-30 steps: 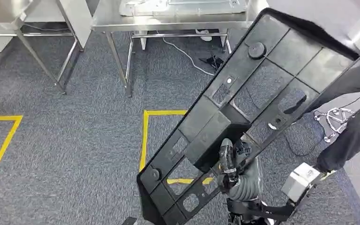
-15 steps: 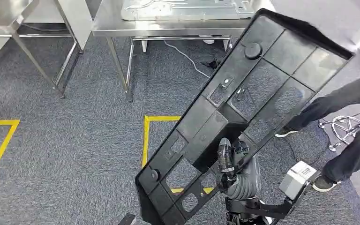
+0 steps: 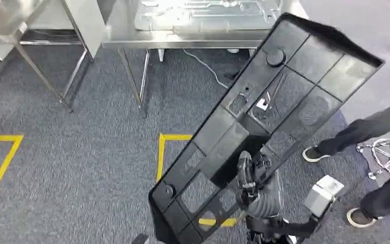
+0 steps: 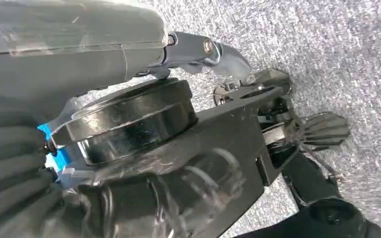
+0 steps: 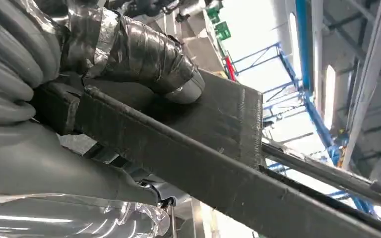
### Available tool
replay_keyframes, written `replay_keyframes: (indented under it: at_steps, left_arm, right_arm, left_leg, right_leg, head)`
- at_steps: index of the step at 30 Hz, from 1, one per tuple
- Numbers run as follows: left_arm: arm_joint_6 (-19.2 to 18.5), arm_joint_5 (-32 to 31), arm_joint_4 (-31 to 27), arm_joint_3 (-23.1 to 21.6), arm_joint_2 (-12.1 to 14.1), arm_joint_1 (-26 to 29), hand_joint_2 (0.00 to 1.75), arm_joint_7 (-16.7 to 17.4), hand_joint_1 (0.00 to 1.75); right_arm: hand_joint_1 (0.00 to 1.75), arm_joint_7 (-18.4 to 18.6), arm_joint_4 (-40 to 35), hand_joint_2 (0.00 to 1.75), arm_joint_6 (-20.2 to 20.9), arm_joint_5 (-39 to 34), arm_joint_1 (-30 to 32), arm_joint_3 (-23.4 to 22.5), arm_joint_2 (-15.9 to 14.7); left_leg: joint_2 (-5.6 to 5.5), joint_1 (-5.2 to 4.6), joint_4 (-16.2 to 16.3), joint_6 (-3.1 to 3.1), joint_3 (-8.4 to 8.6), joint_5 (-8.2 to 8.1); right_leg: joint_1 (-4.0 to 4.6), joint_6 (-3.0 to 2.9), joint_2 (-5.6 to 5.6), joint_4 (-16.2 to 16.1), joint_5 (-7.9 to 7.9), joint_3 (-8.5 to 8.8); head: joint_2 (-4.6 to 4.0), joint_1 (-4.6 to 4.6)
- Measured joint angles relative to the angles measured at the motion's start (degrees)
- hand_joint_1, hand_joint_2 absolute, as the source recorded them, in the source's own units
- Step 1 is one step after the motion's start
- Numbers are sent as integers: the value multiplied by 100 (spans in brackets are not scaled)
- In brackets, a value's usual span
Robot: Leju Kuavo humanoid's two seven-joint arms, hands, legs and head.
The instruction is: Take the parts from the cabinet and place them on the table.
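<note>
Head view: a long black plastic panel (image 3: pixel 264 127) with ribs and cut-out windows slants across the scene, from about seven o'clock up to one o'clock. The right hand (image 3: pixel 251 178) grips its lower edge near the centre bottom. Beyond it, at twelve o'clock, stands a steel desk (image 3: pixel 183 36) with a pale tray-like part (image 3: pixel 203 12) on top. Yellow tape (image 3: pixel 158 152) marks the grey carpet (image 3: pixel 71 152). A person's legs (image 3: pixel 376 152) stand at three o'clock.

Left wrist view: the left hand (image 4: pixel 178 163) hangs over carpet; its fingers are released.

Right wrist view: the right hand's fingers (image 5: pixel 144 54) wrap the panel's edge, grasping it.
</note>
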Motion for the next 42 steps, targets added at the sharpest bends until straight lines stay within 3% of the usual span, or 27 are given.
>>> replay_keyframes:
  at_steps: [2, 4, 6, 7, 8, 10, 11, 12, 13, 16, 17, 20, 21, 22, 23, 25, 26, 27, 28, 31, 32, 35, 36, 38, 40, 41, 42]
  left_arm:
    - [0, 0, 0, 0, 0, -1, 175, 2, 0]
    - [0, -7, 0, 0, 0, -26, 175, 2, 0]
    - [0, -11, 0, 0, 0, -33, 175, 2, 0]
    - [0, -13, 0, 0, 2, -38, 175, 2, 0]
    - [0, -13, 0, 0, 2, -39, 175, 2, 0]
    - [0, -13, 0, 0, 9, -21, 175, 4, 0]
    - [2, -6, 2, 0, 14, -10, 175, 7, 0]
    - [0, -7, 2, 0, 16, -22, 175, 7, 0]
    - [0, 4, 2, -2, 16, -21, 175, 2, 0]
    - [0, 13, 0, -2, 13, -26, 175, 2, 0]
    - [-2, 17, 0, 0, 13, -24, 175, 4, 0]
    - [-2, 17, 0, -2, 13, -17, 175, 7, 0]
    - [-2, 17, 0, -2, 13, -12, 175, 6, 0]
    - [-2, 20, 0, -2, 13, -9, 175, 7, 0]
    - [-2, 18, 0, -2, 13, -6, 175, 7, 0]
    - [-2, 20, 0, -2, 9, -1, 175, 7, 0]
    - [-2, 20, 0, -2, 9, 5, 175, 9, 0]
    - [-2, 24, 0, -2, 11, -15, 175, 9, 0]
    - [-2, 24, 0, -2, 11, -23, 175, 13, 0]
    - [0, 26, 0, -2, 18, -13, 175, 17, 0]
    - [0, 24, 0, -2, 18, -18, 175, 20, 0]
    - [2, 26, 0, -2, 18, -38, 175, 13, 0]
    - [28, 22, 0, -2, 13, -38, 175, -17, 0]
    - [243, 15, 0, -2, -61, -30, 175, -39, 0]
    - [479, 15, 0, -2, -181, -29, 175, -35, 0]
    - [538, 15, 2, -2, -209, -20, 175, -29, 0]
    - [562, 20, 2, -2, -229, -22, 175, -28, 0]
  right_arm:
    - [175, -9, 0, 175, 13, 0, -8, 0, 7]
    - [175, -6, 2, 175, 22, 0, -9, 0, 11]
    - [175, -6, 11, 175, 22, -4, -4, 0, 11]
    - [175, -6, 18, 175, 24, -7, -6, 0, 11]
    - [175, -4, 18, 175, 24, -11, -6, 0, 11]
    - [175, 29, 18, 175, 24, -13, -10, 0, 11]
    - [175, 50, 31, 175, 24, -24, -15, 0, 9]
    - [175, 63, 28, 175, 24, -31, -37, 2, 7]
    - [175, 101, 31, 175, 24, -39, -39, 0, 7]
    - [175, 101, 31, 175, 24, -37, -53, 0, -2]
    - [175, 98, 31, 175, 24, -37, -72, 0, -9]
    - [175, 98, 35, 175, 24, -37, -69, 0, -24]
    - [175, 101, 46, 175, 24, -42, -68, 0, -31]
    - [175, 101, 50, 175, 22, -46, -68, 0, -35]
    - [175, 101, 50, 175, 22, -46, -69, 0, -39]
    - [175, 101, 50, 175, 22, -46, -70, 0, -41]
    - [175, 98, 66, 175, 20, -48, -66, 0, -44]
    - [175, 98, 70, 175, 20, -52, -80, 0, -46]
    - [175, 101, 68, 175, 20, -57, -66, 0, -46]
    - [175, 96, 68, 175, 20, -59, -80, 0, -41]
    - [175, 98, 68, 175, 20, -59, -81, 0, -41]
    - [175, 98, 70, 175, 20, -61, -78, 0, -41]
    - [175, 98, 72, 175, 17, -61, -74, 0, -41]
    - [175, 109, 79, 175, 22, -98, -83, 0, -41]
    - [175, 166, 92, 175, 37, -153, -147, 2, -22]
    - [175, 199, 111, 175, 37, -164, -182, 2, -4]
    - [175, 201, 127, 175, 41, -168, -207, 2, 4]
  left_leg:
    - [32, 13, 581, -59, -290, -43]
    - [34, 20, 1268, -115, -808, -314]
    - [43, 22, 1492, -145, -1151, -555]
    - [46, 23, 1317, -143, -1172, -457]
    - [47, 23, 976, -131, -1117, -186]
    - [66, 21, 175, -79, -983, 697]
    - [76, -45, 251, -46, -1041, 627]
    - [87, -56, 181, 11, -978, 515]
    - [90, -55, 153, 69, -979, 692]
    - [84, -14, 25, 171, -773, 639]
    - [84, -12, 5, 204, -712, 610]
    - [84, -11, -3, 237, -597, 485]
    - [76, -10, -2, 232, -545, 435]
    - [62, -4, 0, 224, -470, 380]
    - [48, 4, -1, 205, -381, 314]
    - [40, 19, -7, 146, -208, 176]
    - [38, 5, -7, 107, -170, 130]
    - [24, 4, -20, 75, -176, 112]
    - [30, 1, -52, 33, -200, 81]
    - [46, 13, 62, -55, -105, 53]
    - [54, 17, 313, -81, -221, -14]
    - [57, 17, 1507, -133, -1030, -407]
    - [58, 17, 1708, -127, -1227, -459]
    - [59, 14, 1367, -80, -1237, -82]
    - [60, -8, 435, 3, -960, 636]
    - [71, -39, 218, 55, -872, 734]
    - [78, -126, 218, 69, -952, 426]
  right_leg:
    - [-1, -73, -20, -84, -81, 196]
    - [0, -76, -29, -93, -191, 316]
    - [-1, -73, -24, -92, -323, 479]
    - [-1, -69, -14, -92, -397, 583]
    - [-1, -64, -10, -90, -476, 695]
    - [0, -33, -12, -103, -630, 834]
    - [10, 2, -2, -72, -674, 955]
    - [8, 43, 11, -87, -717, 900]
    - [2, 82, 6, -97, -750, 946]
    - [-4, 137, -2, 94, -767, 961]
    - [1, 164, -4, 361, -808, 820]
    - [-38, 242, -5, 1442, -1181, 3]
    - [-52, 253, -6, 1526, -1201, -156]
    - [-66, 268, -8, 1395, -1077, -211]
    - [-76, 281, -10, 1076, -809, -162]
    - [-105, 298, -10, 206, -43, 41]
    - [-82, 286, -13, 186, -147, 4]
    - [-52, 220, -41, 111, -278, 10]
    - [-47, 177, -36, 89, -119, 56]
    - [-70, 62, -21, 18, -177, 210]
    - [-66, 24, -23, 4, -204, 271]
    - [-41, -25, -33, 4, -316, 367]
    - [-29, -30, -30, 4, -358, 415]
    - [-11, -30, -11, 4, -446, 552]
    - [0, -23, -10, 3, -547, 705]
    - [-17, -8, -15, -20, -588, 694]
    - [-8, 30, 5, -25, -593, 747]
  head:
    - [0, -4]
    - [0, 5]
    - [-2, 5]
    - [0, 2]
    - [0, 7]
    - [-2, 7]
    - [-2, 49]
    - [0, 33]
    - [-2, 33]
    - [-2, 33]
    - [-2, 70]
    - [-2, 70]
    - [0, 66]
    - [-2, 70]
    - [0, 68]
    - [0, 77]
    - [-2, 72]
    - [0, 92]
    - [-2, 66]
    - [-2, 53]
    - [-2, 51]
    - [-2, 44]
    - [-2, 44]
    - [-2, 42]
    - [-2, 46]
    - [-2, 57]
    - [-2, 103]
